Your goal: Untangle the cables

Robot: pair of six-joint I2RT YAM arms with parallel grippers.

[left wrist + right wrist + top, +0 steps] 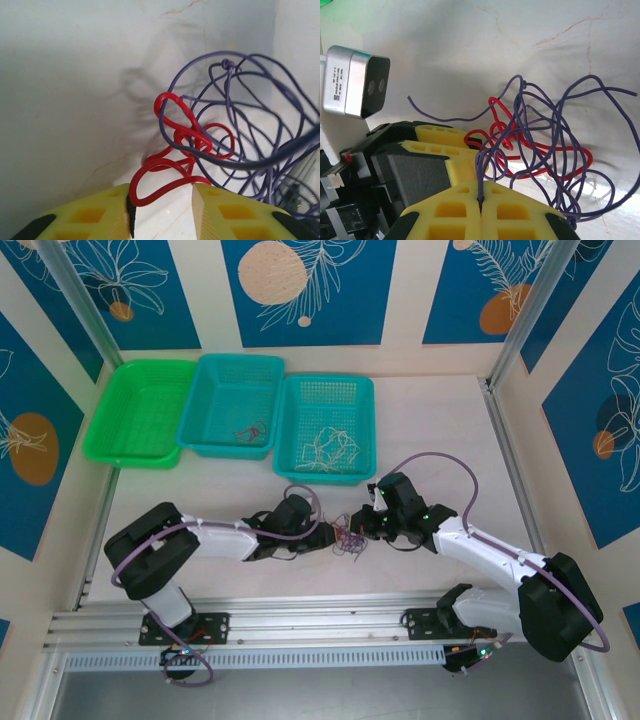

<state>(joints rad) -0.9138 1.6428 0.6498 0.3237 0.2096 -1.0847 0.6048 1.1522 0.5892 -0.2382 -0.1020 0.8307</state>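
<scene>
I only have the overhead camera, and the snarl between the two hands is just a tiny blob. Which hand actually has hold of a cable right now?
Observer: The right hand does. Its wrist view shows the pads shut on a single strand of the purple cable.
Operator: And the left one?
Observer: The left hand has its jaws apart, with a loop of the red cable lying between them, not pinched.
Operator: Are red and purple separate yet?
Observer: No. In the left wrist view a dark purple strand crosses through the red coils, so the two are tangled together.
</scene>
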